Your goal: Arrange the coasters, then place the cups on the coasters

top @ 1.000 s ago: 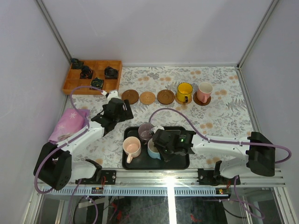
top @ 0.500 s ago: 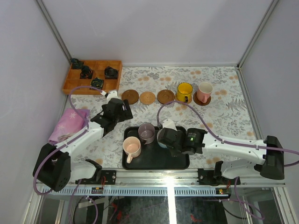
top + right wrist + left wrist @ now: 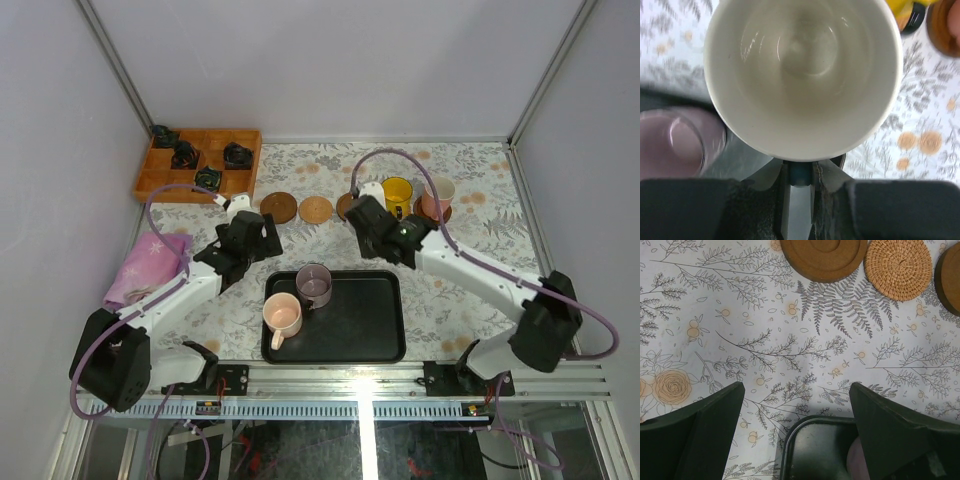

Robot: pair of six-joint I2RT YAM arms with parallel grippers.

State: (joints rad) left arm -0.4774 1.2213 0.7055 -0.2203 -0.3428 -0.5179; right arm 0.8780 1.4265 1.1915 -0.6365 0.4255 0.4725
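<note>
floral-printed surface [image 3: 470, 250] between white walls, viewed from above. the right claw [image 3: 368, 218] is clamped narrow on the handle of the light blue cup [image 3: 805, 75], which hangs clear of the surface at the row of coasters. it is over or just beside the third coaster [image 3: 344, 204] and next to the yellow cup [image 3: 396, 196]. from above, the claw hides the cup.

the yellow cup and the salmon-pink cup [image 3: 437, 197] each sit on a coaster at the right end of the row. the dark coaster [image 3: 823, 255] and the woven coaster [image 3: 898, 262] lie bare. the peach-pink cup [image 3: 282, 316] and the mauve-grey cup [image 3: 314, 284] stand on the black tray [image 3: 370, 335].

the left claw [image 3: 796, 386] is spread wide and holds nothing. it hovers over the surface at the tray's far left corner.

handling, as judged: the cup looks rigid, light and smooth-glazed, and likely to chip if knocked against the yellow cup. a handle grip leaves the body free to swing, so it probably wants a slow, level descent onto the coaster's centre.
</note>
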